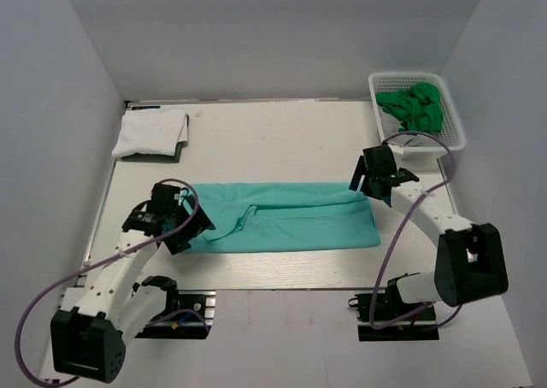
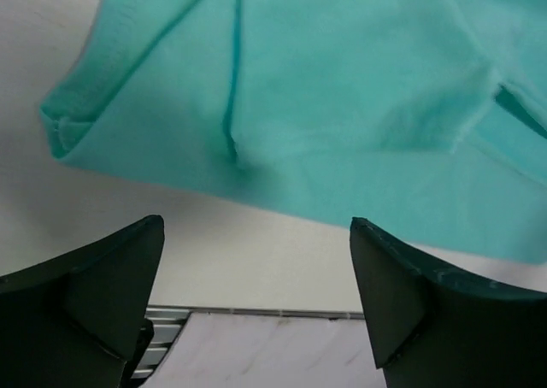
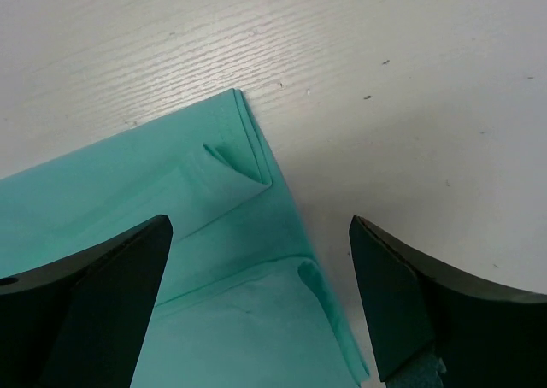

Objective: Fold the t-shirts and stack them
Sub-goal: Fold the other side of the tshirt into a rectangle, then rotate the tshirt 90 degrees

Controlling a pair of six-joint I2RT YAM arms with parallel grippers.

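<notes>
Left tool [image 2: 256,226]: fingers apart, gripping nothing. The collar end of the teal t-shirt [image 1: 286,217] lies just ahead of it.
Right tool [image 3: 261,224]: fingers apart, empty. A corner of the same shirt lies beneath the gap.
Teal t-shirt: folded into a long band, flat on the surface [image 1: 282,140], reaching from one tool to the other.
White t-shirt [image 1: 152,133]: folded, well beyond the left tool.
Basket [image 1: 455,123]: beyond the right tool, holding green items.
</notes>
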